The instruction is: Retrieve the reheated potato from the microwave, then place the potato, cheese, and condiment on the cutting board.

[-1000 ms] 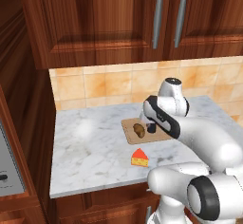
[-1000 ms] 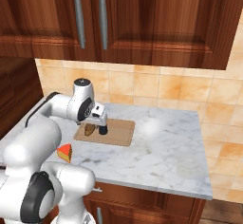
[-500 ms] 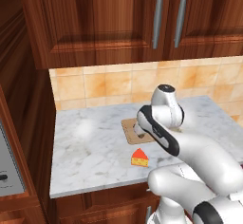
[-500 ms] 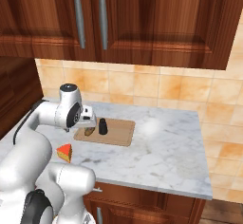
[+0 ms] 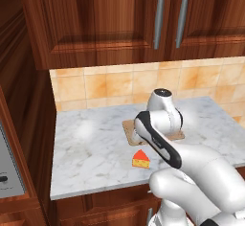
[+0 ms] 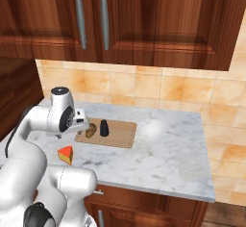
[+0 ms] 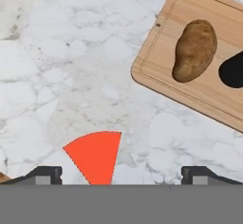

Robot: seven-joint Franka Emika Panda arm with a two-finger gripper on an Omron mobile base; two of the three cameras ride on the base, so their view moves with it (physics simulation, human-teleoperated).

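Hand view: open, empty gripper (image 7: 121, 173) has swung from the cutting board (image 7: 163, 73) toward the cheese (image 7: 96, 156). Potato (image 7: 194, 50) and condiment (image 6: 104, 128) sit on the board; cheese remains.

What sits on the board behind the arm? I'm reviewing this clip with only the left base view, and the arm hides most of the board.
Observer: The potato lies on the cutting board, near its left end in the right base view.
Operator: Is the condiment there too?
Observer: Yes, the condiment stands upright on the board right beside the potato.
Operator: And the gripper, is it holding anything?
Observer: No. In the hand view the gripper is open and empty, looking down at the counter with the cheese between its fingertips, off the board.
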